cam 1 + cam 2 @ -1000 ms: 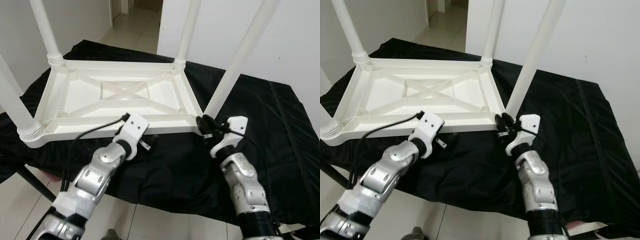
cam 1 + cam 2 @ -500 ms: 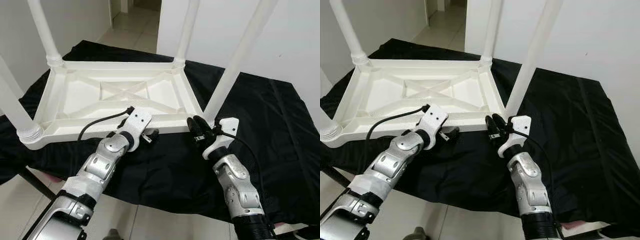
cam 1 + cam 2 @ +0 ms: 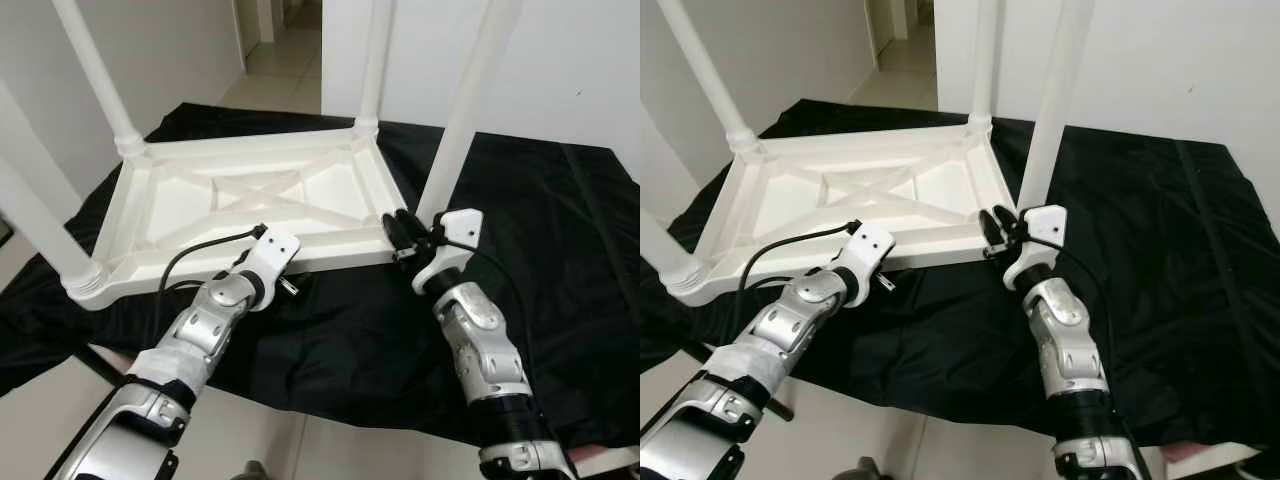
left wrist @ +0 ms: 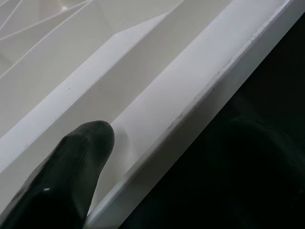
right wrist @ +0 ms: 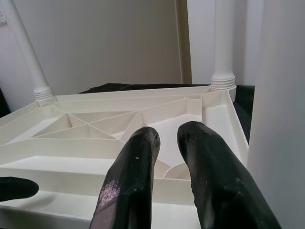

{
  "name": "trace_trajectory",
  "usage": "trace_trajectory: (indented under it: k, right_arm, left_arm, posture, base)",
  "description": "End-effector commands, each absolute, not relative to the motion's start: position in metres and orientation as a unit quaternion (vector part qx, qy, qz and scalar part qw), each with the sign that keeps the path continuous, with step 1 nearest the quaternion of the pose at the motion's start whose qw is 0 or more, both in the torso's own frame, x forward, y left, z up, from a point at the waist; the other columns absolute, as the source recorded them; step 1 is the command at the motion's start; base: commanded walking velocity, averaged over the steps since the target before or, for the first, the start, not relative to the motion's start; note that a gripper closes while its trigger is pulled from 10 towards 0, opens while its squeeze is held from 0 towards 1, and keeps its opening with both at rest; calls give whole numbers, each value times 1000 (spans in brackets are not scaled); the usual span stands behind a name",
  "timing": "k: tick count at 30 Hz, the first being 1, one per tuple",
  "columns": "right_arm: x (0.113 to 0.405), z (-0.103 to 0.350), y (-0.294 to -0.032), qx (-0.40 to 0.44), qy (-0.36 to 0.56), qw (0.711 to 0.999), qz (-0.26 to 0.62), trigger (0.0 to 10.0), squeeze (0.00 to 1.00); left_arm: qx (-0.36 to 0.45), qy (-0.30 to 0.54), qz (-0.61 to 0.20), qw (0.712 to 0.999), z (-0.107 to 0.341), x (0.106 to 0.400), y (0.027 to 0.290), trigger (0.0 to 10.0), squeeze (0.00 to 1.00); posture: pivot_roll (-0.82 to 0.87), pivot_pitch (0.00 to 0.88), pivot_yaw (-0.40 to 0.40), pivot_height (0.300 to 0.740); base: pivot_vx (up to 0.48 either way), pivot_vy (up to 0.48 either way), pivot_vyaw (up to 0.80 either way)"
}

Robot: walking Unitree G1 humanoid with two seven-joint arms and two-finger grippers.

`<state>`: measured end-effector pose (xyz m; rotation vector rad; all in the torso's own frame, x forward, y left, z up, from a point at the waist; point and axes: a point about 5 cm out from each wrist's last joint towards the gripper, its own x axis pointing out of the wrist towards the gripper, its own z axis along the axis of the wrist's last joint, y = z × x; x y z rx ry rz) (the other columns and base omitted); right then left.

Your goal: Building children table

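Note:
A white plastic children's table [image 3: 330,255] lies upside down on a black cloth, its legs pointing up. My left gripper [image 3: 288,283] is at the near rim. In the left wrist view one black finger [image 4: 71,176] lies against the rim's inner face [image 4: 190,86], and the other is a dim shape outside it. My right gripper [image 3: 398,228] hovers over the near right corner, beside the base of the near right leg [image 3: 465,110]. Its fingers [image 5: 138,181] are close together with nothing between them.
The black cloth [image 3: 560,260] covers the work surface and drops off at the near edge towards the pale floor [image 3: 60,400]. White walls stand left and right, with a tiled hallway [image 3: 290,60] behind. The upright legs [image 3: 100,70] rise around the table's frame.
The view has shifted. My left gripper has lowered slightly at the near rim. My right gripper has risen slightly at the corner by the leg.

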<state>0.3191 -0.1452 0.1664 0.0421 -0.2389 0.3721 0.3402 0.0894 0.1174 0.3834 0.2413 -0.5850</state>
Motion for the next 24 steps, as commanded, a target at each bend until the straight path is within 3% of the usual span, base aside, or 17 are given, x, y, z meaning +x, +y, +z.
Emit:
trace_trajectory:
  k: [1,5,6,8,21,22,24]
  right_arm:
    - [322,166,-146,18,-119,977,176,10000,0]
    - [323,166,-148,19,-118,978,169,10000,0]
    - [323,163,-150,20,-112,980,162,10000,0]
    - [324,161,-149,22,-109,981,158,10000,0]
    - [331,163,-138,18,-119,979,167,10000,0]
    - [332,164,-137,20,-121,978,166,10000,0]
    - [334,165,-138,22,-122,979,162,10000,0]
  left_arm:
    - [194,132,-309,922,110,339,88,10000,0]
    - [193,134,-315,919,107,339,85,10000,0]
    - [188,130,-321,919,104,340,83,10000,0]
    - [193,127,-325,917,101,340,83,10000,0]
    - [136,155,-298,932,100,349,91,10000,0]
    - [134,155,-295,933,100,350,93,0,0]
    - [133,156,-291,935,100,350,95,0,0]
  posture:
    - [74,0,84,740]
    - [66,0,72,740]
    - [59,0,25,740]
    - [56,0,5,740]
    - [78,0,46,740]
    - [78,0,46,740]
    - [84,0,47,740]
  base:
    - [0,0,0]
    - [0,0,0]
    - [0,0,0]
    - [0,0,0]
    - [0,0,0]
    - [0,0,0]
    - [0,0,0]
